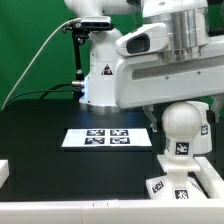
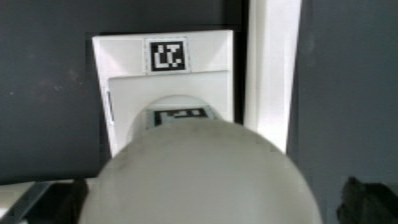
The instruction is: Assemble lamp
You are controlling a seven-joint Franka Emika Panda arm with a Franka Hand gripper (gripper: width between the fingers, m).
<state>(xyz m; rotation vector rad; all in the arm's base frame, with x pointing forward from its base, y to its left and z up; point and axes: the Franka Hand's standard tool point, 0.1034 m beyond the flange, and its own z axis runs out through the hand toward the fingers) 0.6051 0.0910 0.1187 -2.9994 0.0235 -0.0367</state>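
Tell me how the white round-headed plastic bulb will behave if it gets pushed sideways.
The white round-headed plastic bulb stands upright, wide head over narrower neck, so it probably tips easily. Once down, the round head would likely roll. It looks moulded: probably stiff.

The glossy white, round-shouldered robot arm (image 1: 165,70) wears smooth plastic shells with thin grey seams between its segments. Its thick white base column (image 1: 100,90), beyond the thin flat white marker board (image 1: 107,138), bears a small black triangular mark (image 1: 100,70). Higher above that board sits a black boxy fitting (image 1: 86,22), and a thin white cable (image 1: 35,63) trails from it. The gripper (image 2: 199,205) shows only dark, blurred fingertips (image 2: 39,202).
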